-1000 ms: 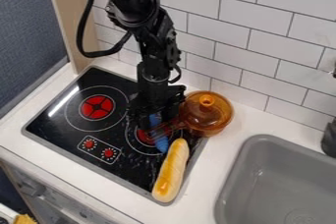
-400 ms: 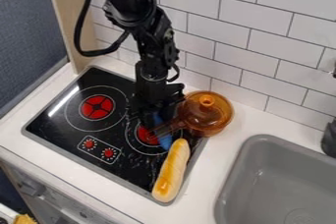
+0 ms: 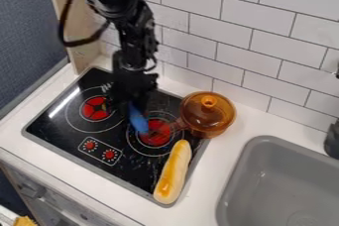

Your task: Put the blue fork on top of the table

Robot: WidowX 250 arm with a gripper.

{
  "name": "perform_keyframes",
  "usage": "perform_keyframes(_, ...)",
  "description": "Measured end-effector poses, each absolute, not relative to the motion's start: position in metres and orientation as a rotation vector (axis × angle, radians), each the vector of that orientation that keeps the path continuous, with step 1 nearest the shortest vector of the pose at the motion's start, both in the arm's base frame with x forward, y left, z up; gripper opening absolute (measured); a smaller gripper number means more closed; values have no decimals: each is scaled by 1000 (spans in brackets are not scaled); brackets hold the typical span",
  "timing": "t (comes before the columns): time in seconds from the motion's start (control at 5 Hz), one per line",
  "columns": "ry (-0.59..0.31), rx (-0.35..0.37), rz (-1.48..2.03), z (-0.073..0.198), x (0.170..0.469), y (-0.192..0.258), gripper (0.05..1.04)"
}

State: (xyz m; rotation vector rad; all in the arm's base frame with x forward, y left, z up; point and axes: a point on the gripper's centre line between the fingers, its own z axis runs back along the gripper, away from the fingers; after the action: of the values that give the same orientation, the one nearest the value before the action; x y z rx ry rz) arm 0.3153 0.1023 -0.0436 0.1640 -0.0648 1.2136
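Note:
My gripper [image 3: 127, 105] hangs over the back middle of the black stove, between the two red burners, shut on the blue fork. The blue fork [image 3: 138, 119] slants down from beneath the gripper, its lower end by the left side of the right burner. Its upper part is hidden by the gripper.
An amber glass pot [image 3: 208, 115] with a lid stands at the stove's right back corner, its handle pointing left over the right burner. A toy bread loaf [image 3: 173, 172] lies along the stove's right edge. Right of the white counter [image 3: 209, 174] is a grey sink [image 3: 277, 180].
The gripper and the blue fork have moved left and toward the back, away from the pot and the bread. The pot and bread have stayed put.

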Motion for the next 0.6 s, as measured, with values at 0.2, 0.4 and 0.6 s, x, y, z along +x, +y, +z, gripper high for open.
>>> perform_keyframes(0.2, -75, 162, 1226, -38, 317, 104, 393)
perform_keyframes(0.4, -108, 126, 1234, -8, 315, 102, 393)
perform_keyframes(0.6, -161, 90, 1233, 25, 306, 91, 393)
